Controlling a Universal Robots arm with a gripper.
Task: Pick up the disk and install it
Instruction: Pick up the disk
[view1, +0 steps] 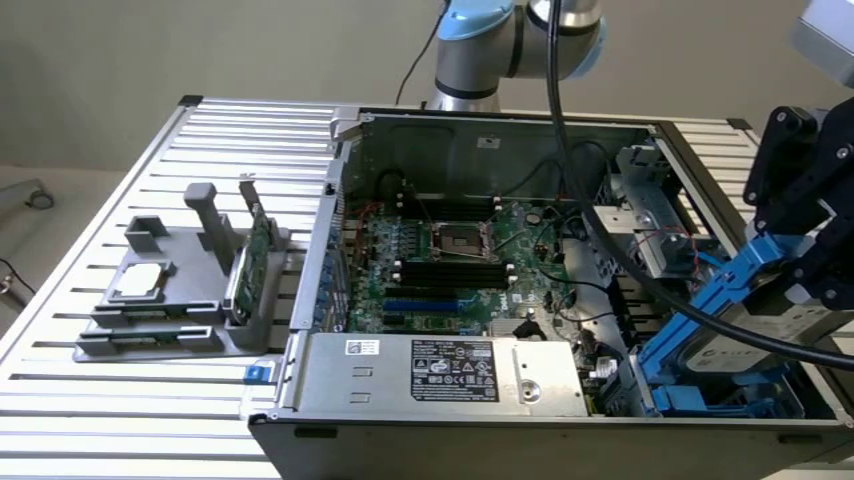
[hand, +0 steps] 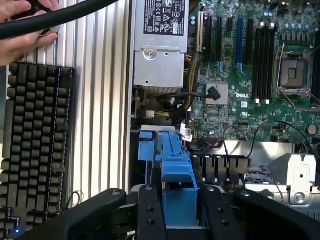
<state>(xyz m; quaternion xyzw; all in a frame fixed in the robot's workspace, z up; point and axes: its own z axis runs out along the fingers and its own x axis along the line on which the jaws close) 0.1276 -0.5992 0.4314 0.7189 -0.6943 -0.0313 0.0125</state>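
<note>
Tool (hand: 178, 212) clamped on the blue-framed disk (view1: 763, 335), disk tilted above the drive-bay corner of the open computer case (view1: 481, 145), motherboard (view1: 461, 255) inside the case, keyboard (hand: 37, 145) and a person's hand (hand: 25, 30) on the slatted tabletop (view1: 134, 400) beside the case

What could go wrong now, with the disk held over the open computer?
The disk sits tilted in the pincer at the blue bay; it may jam instead of sliding in. The thick black cable drapes across the case beside the disk and could snag. A hand is by the keyboard and might get bumped.
</note>
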